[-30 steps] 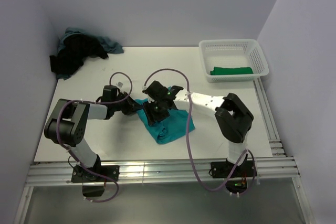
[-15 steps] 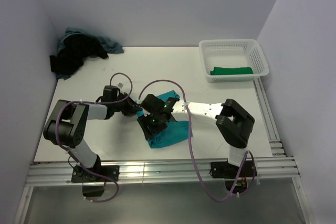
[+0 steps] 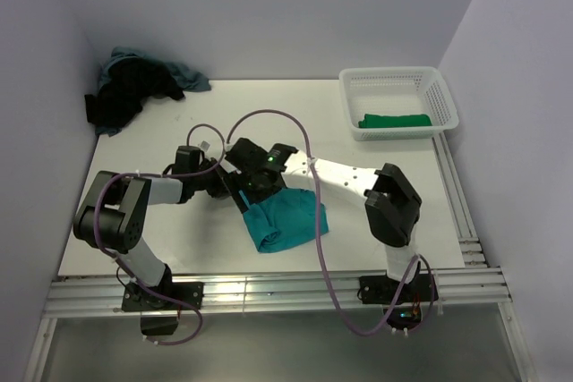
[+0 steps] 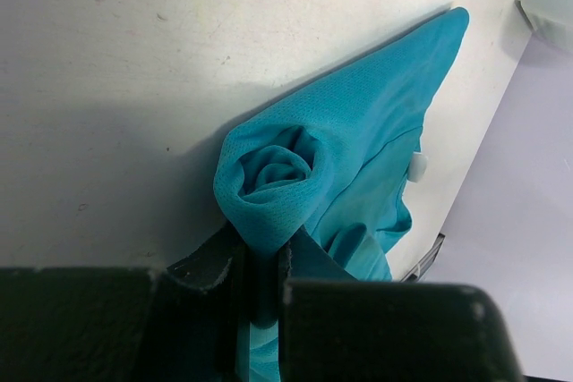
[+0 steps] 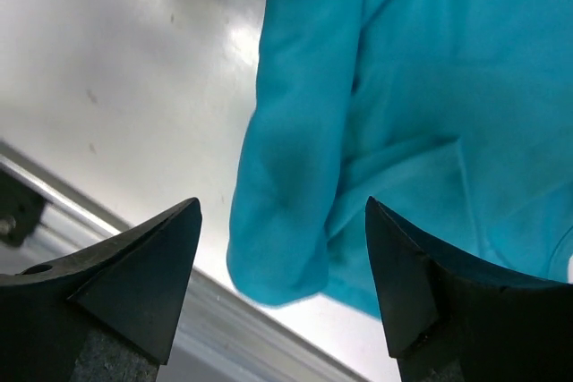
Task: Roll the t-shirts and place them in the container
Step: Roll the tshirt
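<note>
My left pincer (image 4: 261, 261) was clamped on the rolled end of the soft bright teal cotton t-shirt (image 4: 358, 131), which lay mid-front on the white table (image 4: 107, 60). My right pincer (image 5: 282, 221) hung over it, jaws wide apart, empty.

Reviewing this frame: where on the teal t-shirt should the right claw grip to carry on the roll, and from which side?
Probably the free end of the rolled tube, coming from straight above. The left claw pinches the other end of the teal t-shirt. The open right claw straddles the tube, which lies flat on the table.
</note>
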